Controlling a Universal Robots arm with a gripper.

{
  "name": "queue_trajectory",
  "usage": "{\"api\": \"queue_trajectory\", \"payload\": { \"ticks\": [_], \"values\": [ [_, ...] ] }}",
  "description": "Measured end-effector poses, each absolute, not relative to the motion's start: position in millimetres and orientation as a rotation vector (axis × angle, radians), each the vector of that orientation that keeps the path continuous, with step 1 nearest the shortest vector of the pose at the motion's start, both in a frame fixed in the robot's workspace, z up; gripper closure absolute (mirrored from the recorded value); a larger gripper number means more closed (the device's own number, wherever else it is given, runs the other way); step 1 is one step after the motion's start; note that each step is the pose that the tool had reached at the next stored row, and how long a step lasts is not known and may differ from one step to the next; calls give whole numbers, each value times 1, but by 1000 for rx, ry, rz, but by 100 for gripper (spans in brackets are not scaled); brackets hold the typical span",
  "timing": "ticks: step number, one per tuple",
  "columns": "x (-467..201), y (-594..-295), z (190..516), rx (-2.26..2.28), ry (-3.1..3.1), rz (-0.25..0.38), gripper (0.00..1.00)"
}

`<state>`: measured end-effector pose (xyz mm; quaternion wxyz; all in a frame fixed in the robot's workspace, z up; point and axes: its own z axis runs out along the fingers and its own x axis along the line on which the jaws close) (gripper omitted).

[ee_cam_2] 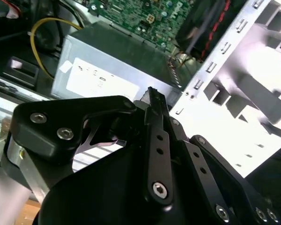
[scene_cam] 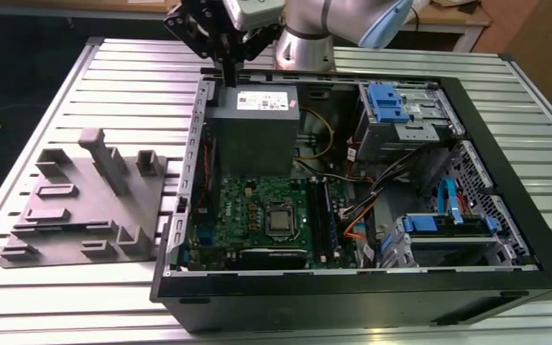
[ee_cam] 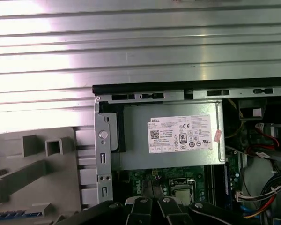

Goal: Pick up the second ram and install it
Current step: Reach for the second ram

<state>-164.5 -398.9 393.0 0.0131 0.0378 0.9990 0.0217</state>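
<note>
Second ram [ee_cam: 16, 214] appears as a bluish strip with dark patches lying on the grey holder block [ee_cam: 33, 173], at the edge of the first wrist view; too little of it is visible to be certain. In the exterior view the holder block [scene_cam: 84, 208] sits on the slatted metal table [scene_cam: 113, 72], just beside the open computer case [scene_cam: 353, 287] on the exterior view's left, and the stick cannot be made out on it there.

The gripper [scene_cam: 229, 75] hangs over the far end of the case, above the far corner of the grey power supply [scene_cam: 256, 129] on the side nearer the holder block, with its fingers pointing down. In the second wrist view the gripper [ee_cam_2: 152, 96] has its two black fingers pressed together at the tips, with nothing visible between them, and the power supply [ee_cam_2: 112, 65] lies below it. The gripper is well apart from the bluish strip on the holder.

Inside the case, the green motherboard [scene_cam: 247, 208] lies nearer the exterior camera than the power supply, with the square processor socket [scene_cam: 279, 219] on it. A dark bluish strip [scene_cam: 329, 215] runs along the long slots on the exterior view's right of the socket; whether it is a seated stick I cannot tell. A yellow cable [ee_cam_2: 37, 33] loops beside the power supply
</note>
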Motion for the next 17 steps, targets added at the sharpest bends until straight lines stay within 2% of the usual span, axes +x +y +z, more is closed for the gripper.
{"api": "queue_trajectory", "payload": {
  "ticks": [17],
  "values": [
    [-205,-399,392,118,3113,68,93]
  ]
}}
